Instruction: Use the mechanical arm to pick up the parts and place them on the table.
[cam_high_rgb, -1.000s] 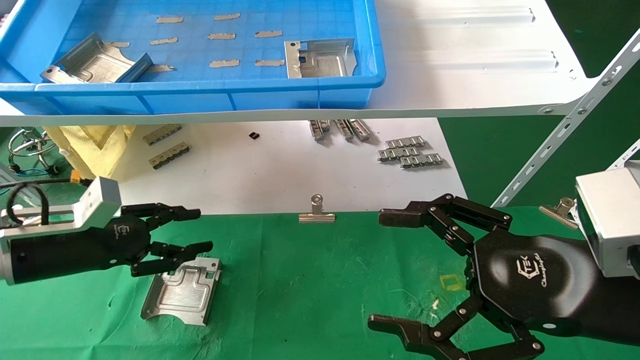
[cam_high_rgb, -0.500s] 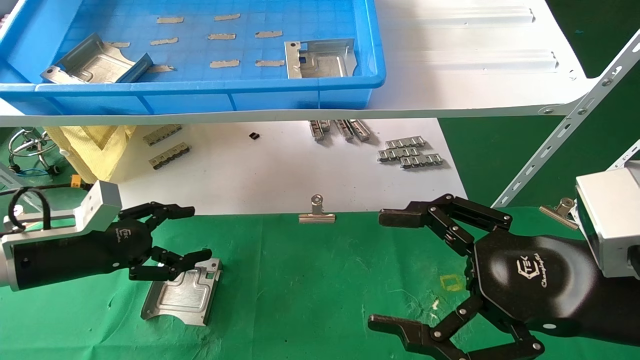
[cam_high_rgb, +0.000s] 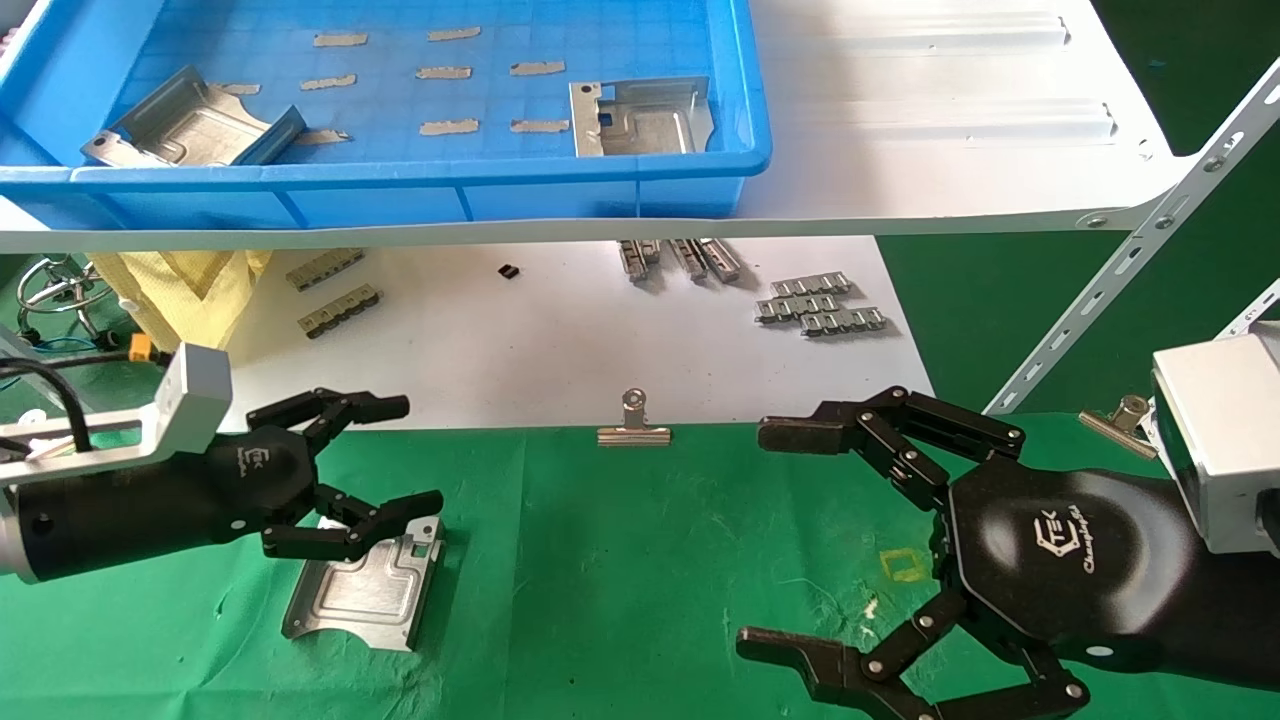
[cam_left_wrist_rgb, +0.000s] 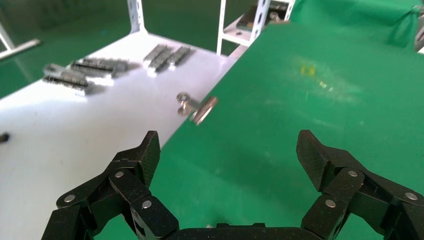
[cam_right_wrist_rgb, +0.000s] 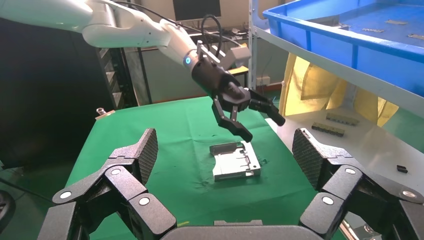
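The left arm reaches in low from the left side, lying nearly level over the green desk (cam_high_rgb: 640, 560), its silver wrist block (cam_high_rgb: 190, 395) toward the rear. The left gripper (cam_high_rgb: 405, 455) is open, fingers spread wide with nothing between them. One finger (cam_high_rgb: 345, 408) points out over the edge of the white board (cam_high_rgb: 520, 340); the other (cam_high_rgb: 370, 525) hangs over the far-right corner of a part (cam_high_rgb: 365, 590). From the right wrist view the left gripper (cam_right_wrist_rgb: 257, 125) is clear of that part (cam_right_wrist_rgb: 235, 161), hovering just above it, fingers angled down.

That part lies flat on the green cloth, embossed face up, curved cut-out edge toward the robot. Two more parts sit in the blue tray (cam_high_rgb: 420, 190) on the shelf above: one (cam_high_rgb: 190, 125) at the tray's left end, tilted with its flanges up, and another (cam_high_rgb: 640, 118) lying flat near the right wall.

The right arm is parked at the lower right, the hexagonal back of its hand facing up. The right gripper (cam_high_rgb: 775, 540) is open and empty too, one finger pointing toward the board, the other near the desk's front edge.

A binder clip (cam_high_rgb: 633, 425) lies on the seam where board meets cloth, between the two grippers. Small toothed strips (cam_high_rgb: 820, 302) lie scattered on the board farther back.
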